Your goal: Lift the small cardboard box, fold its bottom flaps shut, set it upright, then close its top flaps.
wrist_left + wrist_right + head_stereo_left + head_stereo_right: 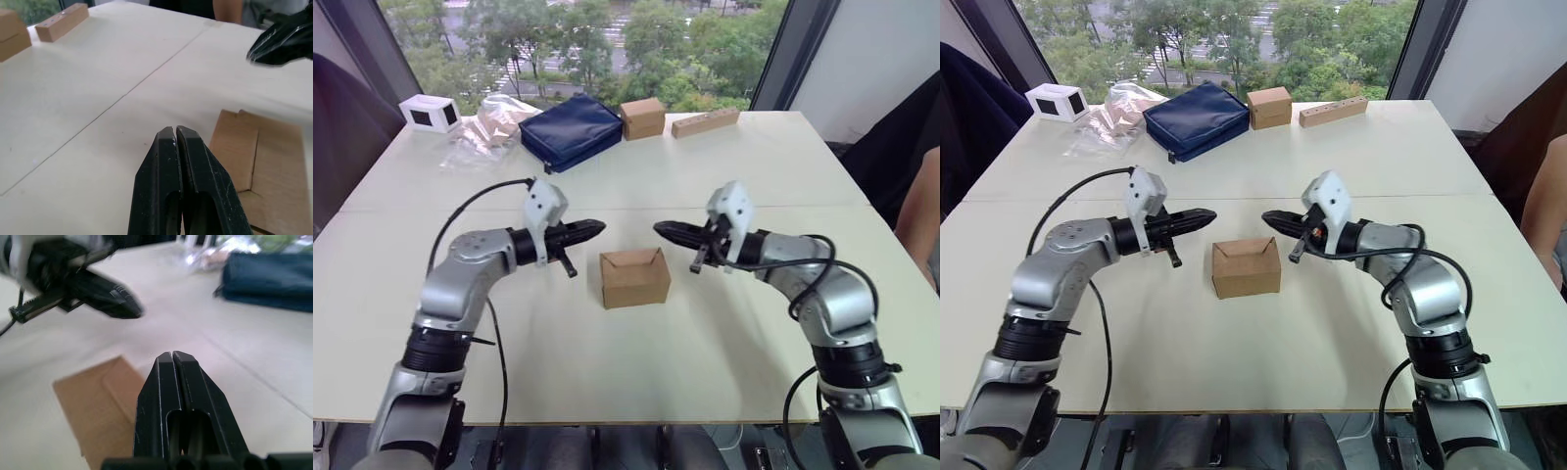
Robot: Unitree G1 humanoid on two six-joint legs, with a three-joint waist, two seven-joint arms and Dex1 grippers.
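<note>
Resting upright on the pale bench (724, 333), the small cardboard box (634, 278) has its top flaps folded down. Left claw (597, 227) and right claw (660, 228) hover above it on either side, tips facing, both pinched together on nothing.

**White table and its load**

The small cardboard box (634, 278) stands on the white table (724, 157), near its front middle. Well beyond the box lies a navy pouch (572, 130); just beside the pouch sit a cardboard cube (642, 117), a tan block (705, 121), crumpled plastic bags (489, 122) and a white box (430, 114).
</note>
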